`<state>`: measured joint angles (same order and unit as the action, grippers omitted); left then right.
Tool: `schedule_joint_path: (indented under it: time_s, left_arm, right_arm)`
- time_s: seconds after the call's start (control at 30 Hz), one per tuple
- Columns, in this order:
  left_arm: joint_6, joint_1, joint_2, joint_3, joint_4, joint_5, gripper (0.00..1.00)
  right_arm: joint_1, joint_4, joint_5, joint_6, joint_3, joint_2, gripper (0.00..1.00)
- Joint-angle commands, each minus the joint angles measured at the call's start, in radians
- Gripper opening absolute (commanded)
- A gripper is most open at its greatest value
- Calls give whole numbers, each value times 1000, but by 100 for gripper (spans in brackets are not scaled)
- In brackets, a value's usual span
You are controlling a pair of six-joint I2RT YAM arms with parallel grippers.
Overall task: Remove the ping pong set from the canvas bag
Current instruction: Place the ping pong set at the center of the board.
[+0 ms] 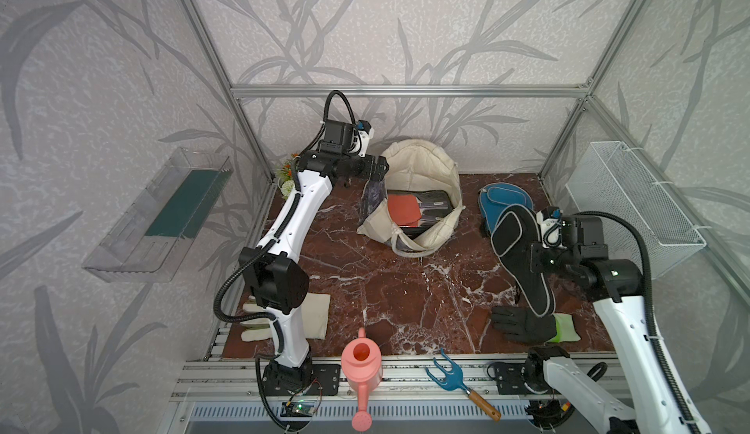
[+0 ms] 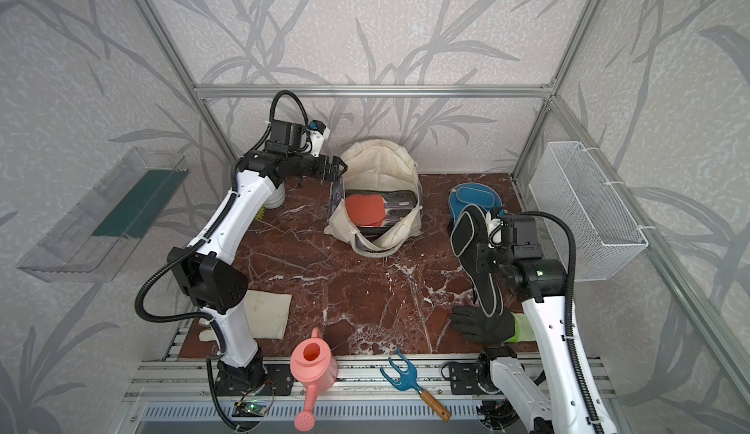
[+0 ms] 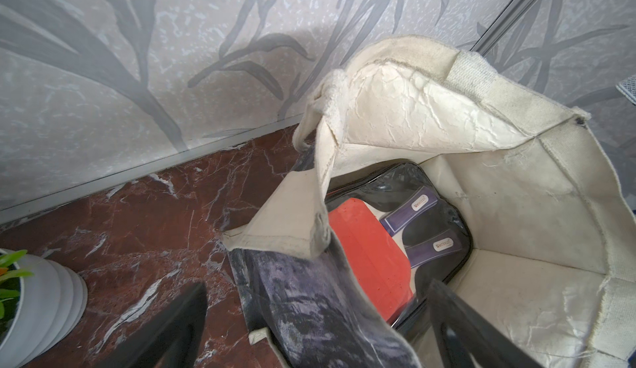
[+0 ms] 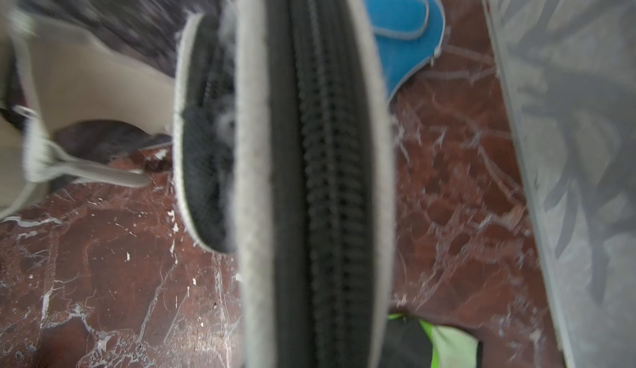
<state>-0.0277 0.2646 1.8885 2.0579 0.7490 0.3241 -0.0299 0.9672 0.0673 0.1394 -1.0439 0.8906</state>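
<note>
The cream canvas bag [image 1: 422,168] [image 2: 379,164] stands open at the back of the table. In it lies a clear-fronted black case [image 1: 436,202] [image 3: 444,225] with a red paddle [image 3: 368,256] and purple handles. My left gripper [image 1: 379,168] [image 3: 318,328] is open and straddles the bag's grey-printed wall, one finger outside, one inside. My right gripper [image 1: 537,257] [image 2: 485,257] is shut on a black paddle case [image 1: 521,249] [image 4: 309,177] with pale piping, held edge-on above the table. A blue paddle case [image 1: 501,198] [image 4: 402,29] lies flat behind it.
A black glove with a green cuff [image 1: 523,324] lies under the held case. A cream glove [image 1: 316,314] lies front left. A pink watering can [image 1: 361,367] and blue hand rake [image 1: 446,375] sit on the front rail. A wire basket [image 1: 633,196] hangs right; a potted plant [image 3: 44,301] stands back left.
</note>
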Motion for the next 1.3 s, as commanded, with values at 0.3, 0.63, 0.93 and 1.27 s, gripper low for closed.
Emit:
schedule_joint_path:
  time_s: [0.3,0.63,0.93,1.27]
  left_arm:
    - [-35,12,21,-8,12,2,99]
    - [-31,19,80,53,45,28,79]
    - [-22,19,118,108,90,38,28]
    - [-3,18,118,127,103,49,0]
  right_arm:
    - [310,-235,336,314,282,-94,0]
    - [505,-401,532,367,416,44,0]
    - [514,-574,514,422,406,217,0]
    - [621,-631,570,350,393,364,0]
